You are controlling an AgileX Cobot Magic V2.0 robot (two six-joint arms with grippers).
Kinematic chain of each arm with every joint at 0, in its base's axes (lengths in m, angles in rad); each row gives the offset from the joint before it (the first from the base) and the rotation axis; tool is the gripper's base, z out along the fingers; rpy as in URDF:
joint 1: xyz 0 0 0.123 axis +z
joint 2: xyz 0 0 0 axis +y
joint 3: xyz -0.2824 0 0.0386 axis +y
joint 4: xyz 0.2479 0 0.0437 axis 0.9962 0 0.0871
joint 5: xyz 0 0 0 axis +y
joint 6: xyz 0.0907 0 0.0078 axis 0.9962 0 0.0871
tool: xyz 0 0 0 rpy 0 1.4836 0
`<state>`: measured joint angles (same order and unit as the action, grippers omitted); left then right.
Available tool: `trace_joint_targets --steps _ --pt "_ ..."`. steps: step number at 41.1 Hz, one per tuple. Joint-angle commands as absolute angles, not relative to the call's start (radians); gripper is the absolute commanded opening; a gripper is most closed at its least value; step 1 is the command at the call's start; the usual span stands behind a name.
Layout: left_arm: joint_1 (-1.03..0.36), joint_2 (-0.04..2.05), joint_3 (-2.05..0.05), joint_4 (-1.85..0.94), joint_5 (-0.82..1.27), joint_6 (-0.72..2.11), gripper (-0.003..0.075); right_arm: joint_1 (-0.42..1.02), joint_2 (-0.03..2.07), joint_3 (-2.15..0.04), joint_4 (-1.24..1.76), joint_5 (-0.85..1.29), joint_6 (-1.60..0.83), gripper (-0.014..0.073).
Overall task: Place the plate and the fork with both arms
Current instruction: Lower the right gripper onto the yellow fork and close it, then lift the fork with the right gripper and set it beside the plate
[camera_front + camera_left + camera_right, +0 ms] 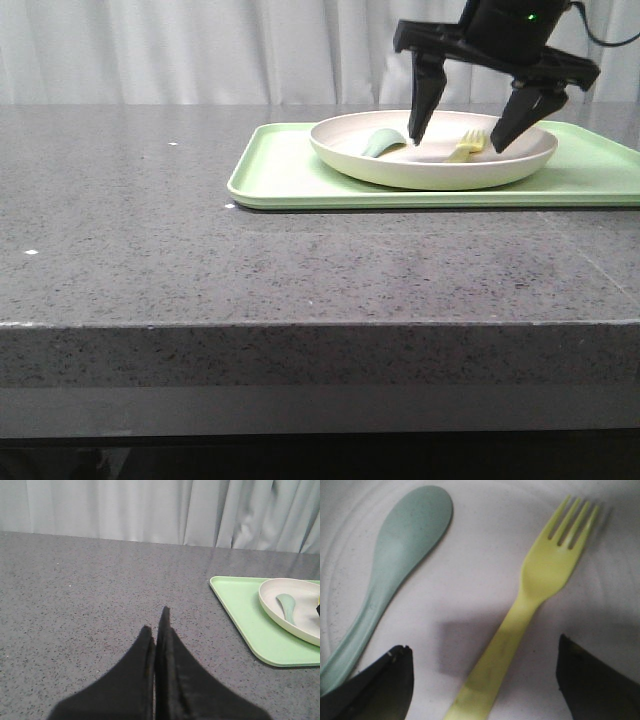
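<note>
The cream-white plate (440, 165) sits on the light-green tray (290, 175) at the back right. The pale-yellow fork (466, 148) lies in the plate; it also shows in the right wrist view (535, 595). My right gripper (455, 140) is open, its fingers straddling the fork's handle just above the plate, also seen in its wrist view (482, 650). My left gripper (155, 625) is shut and empty over bare table, to the left of the tray (240, 610) and plate (300, 622); it is out of the front view.
A grey-green spoon (380, 143) lies in the plate beside the fork, also in the right wrist view (395, 565) and left wrist view (287, 605). The grey speckled table (150, 230) runs to a front edge. White curtains hang behind.
</note>
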<state>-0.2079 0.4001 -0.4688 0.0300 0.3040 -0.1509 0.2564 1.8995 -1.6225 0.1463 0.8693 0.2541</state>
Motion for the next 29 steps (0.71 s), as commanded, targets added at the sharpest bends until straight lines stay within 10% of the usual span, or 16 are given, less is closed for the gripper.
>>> trace_joint_targets --steps 1,12,29 --pt "-0.204 0.406 -0.495 0.032 0.217 -0.153 -0.0018 0.253 1.861 -1.661 0.142 0.847 0.260 0.0601" --pt "-0.204 0.406 -0.495 0.032 0.217 -0.153 -0.0018 0.253 1.880 -1.661 0.142 0.857 0.260 0.0568" --pt "-0.204 0.406 -0.495 0.032 0.217 -0.153 -0.0018 0.252 1.879 -1.670 0.142 0.876 0.260 0.0043"
